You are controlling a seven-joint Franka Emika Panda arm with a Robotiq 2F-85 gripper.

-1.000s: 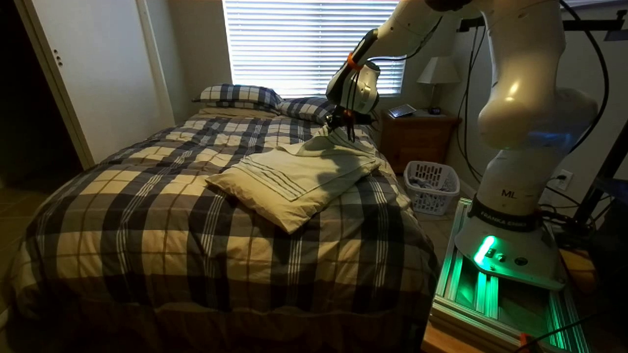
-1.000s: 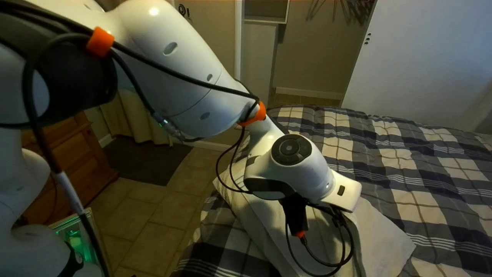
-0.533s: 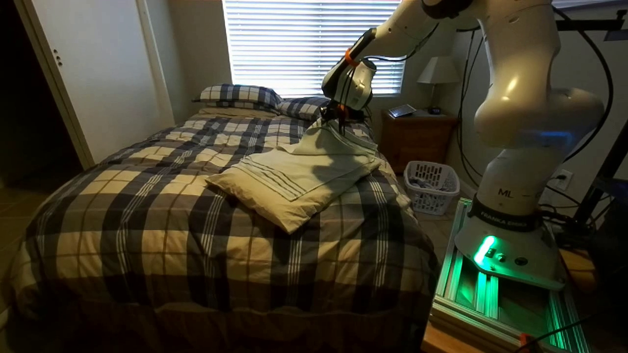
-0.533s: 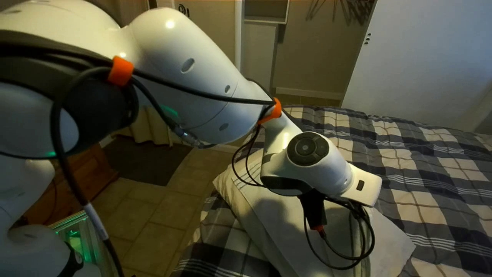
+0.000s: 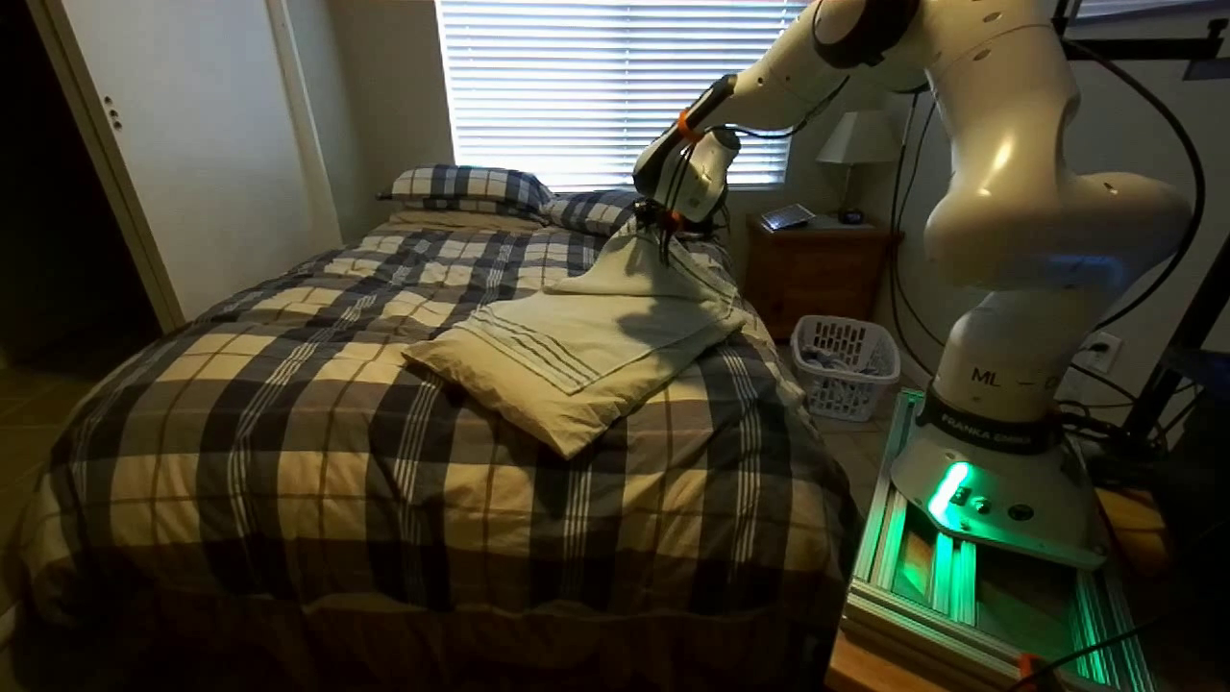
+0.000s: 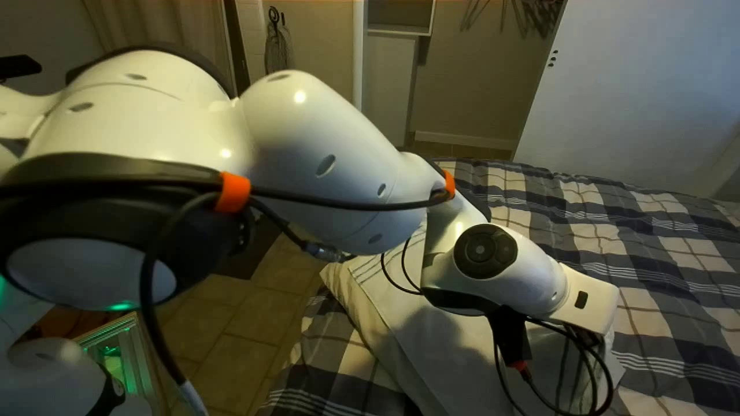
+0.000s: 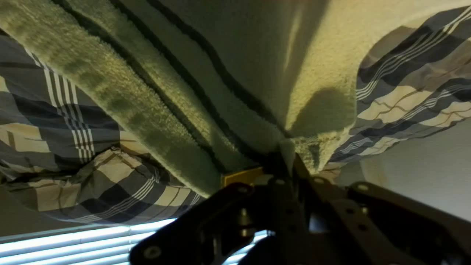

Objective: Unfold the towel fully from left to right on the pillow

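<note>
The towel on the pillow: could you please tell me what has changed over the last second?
The claw has moved across the bed, away from the robot's base, drawing along the raised end of the towel. Nothing was taken or let go: the claw stays shut on the towel. The pillow, the towel's flat part and the laundry basket stayed put.

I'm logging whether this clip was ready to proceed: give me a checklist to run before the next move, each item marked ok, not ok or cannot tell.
1. End effector closed on the towel: ok, cloth is pinched in it.
2. Pillow beneath the towel: ok, its corner sticks out past the striped end.
3. That striped end, away from the grip, lying flat: ok.
4. Towel fully spread: not ok, the held part is raised off the pillow.
5. Pillow's end beneath the raised cloth well placed: cannot tell, mostly hidden.
6. Grip firm enough: cannot tell, force does not show.
</note>
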